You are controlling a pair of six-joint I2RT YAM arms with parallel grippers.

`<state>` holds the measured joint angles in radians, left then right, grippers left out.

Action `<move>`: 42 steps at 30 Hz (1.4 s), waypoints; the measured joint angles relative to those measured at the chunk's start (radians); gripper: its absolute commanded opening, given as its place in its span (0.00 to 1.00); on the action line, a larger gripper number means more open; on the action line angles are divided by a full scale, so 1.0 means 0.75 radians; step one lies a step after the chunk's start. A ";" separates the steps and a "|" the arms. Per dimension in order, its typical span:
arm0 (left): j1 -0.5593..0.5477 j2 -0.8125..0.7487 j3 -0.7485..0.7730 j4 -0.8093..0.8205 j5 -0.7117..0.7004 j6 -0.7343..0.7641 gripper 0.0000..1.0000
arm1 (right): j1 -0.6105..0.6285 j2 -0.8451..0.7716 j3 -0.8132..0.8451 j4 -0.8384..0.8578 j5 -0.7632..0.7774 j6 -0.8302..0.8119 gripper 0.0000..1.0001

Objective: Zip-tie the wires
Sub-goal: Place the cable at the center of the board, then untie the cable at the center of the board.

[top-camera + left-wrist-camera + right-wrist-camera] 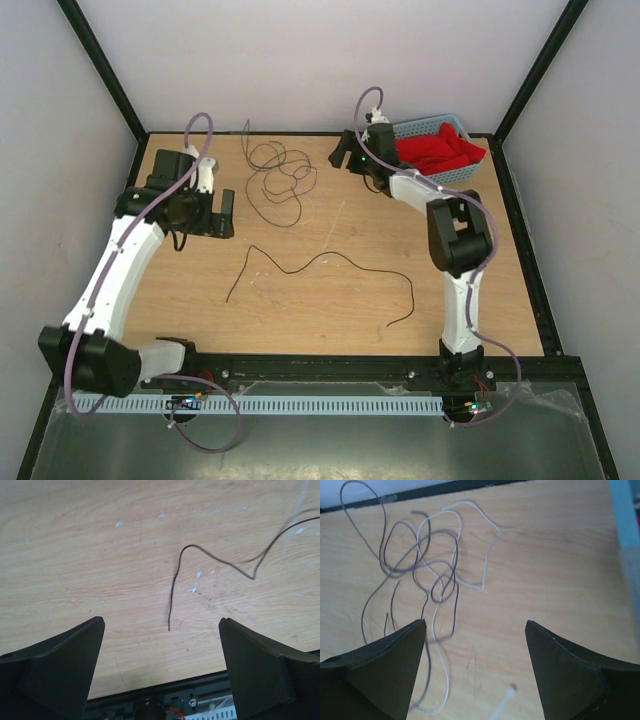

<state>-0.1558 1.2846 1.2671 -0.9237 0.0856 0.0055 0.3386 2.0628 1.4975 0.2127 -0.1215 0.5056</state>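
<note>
Nearest, the left gripper [161, 621] and right gripper [476, 623] gape wide, empty, over scuffed wooden tabletop [330, 300], white walls [300, 60] around; thin dark wires [278, 178] tangle at twelve o'clock; pale plastic zip tie [504, 703] blurred, cut off.

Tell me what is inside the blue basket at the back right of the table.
Crumpled red fabric fills the blue basket. Anything beneath the fabric is covered and cannot be seen, and the right arm covers the basket's near left corner.
</note>
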 measured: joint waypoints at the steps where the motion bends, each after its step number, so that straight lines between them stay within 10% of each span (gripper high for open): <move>1: 0.000 -0.034 -0.001 0.021 0.020 -0.009 0.99 | 0.002 0.072 0.080 -0.004 -0.005 0.015 0.90; 14: 0.000 -0.331 -0.034 0.174 0.222 -0.061 0.99 | 0.058 0.648 0.780 -0.203 -0.007 0.059 0.63; 22: 0.000 -0.331 -0.046 0.176 0.278 -0.064 0.99 | 0.075 0.746 0.969 -0.246 -0.004 0.049 0.00; 42: 0.000 -0.329 0.080 0.195 0.336 -0.062 0.99 | 0.074 0.023 1.056 -0.289 -0.020 -0.343 0.00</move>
<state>-0.1558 1.0378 1.3273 -0.7773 0.3374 -0.0406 0.3943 2.0800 2.2898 -0.0044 -0.1368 0.2481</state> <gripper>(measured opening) 0.987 0.012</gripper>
